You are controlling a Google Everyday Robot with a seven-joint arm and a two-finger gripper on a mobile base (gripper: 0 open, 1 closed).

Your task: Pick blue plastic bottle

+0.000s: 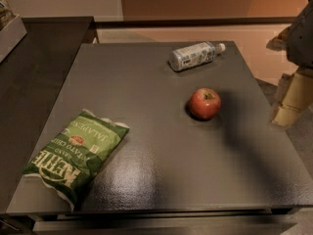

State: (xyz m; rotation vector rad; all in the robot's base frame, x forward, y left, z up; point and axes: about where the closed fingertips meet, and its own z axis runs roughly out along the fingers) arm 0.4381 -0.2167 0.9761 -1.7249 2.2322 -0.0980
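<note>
Camera view, blue plastic bottle (195,56) lying on the worktop (146,170) behind the apple (204,103), my gripper (289,104) right of the apple, open and empty

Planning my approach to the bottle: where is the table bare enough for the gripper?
Bare: the middle between chip bag and apple, and the front right corner of the table. Tightest between apple and bottle at the far edge. Gripper sits off the right side.

The surface (161,146) is dark, finely textured and semi-glossy toward its front edge. Near the far edge, the blue plastic bottle (194,56) is clear plastic with a printed label. Beyond the right edge, the hand (289,99) looks matt beige.
</note>
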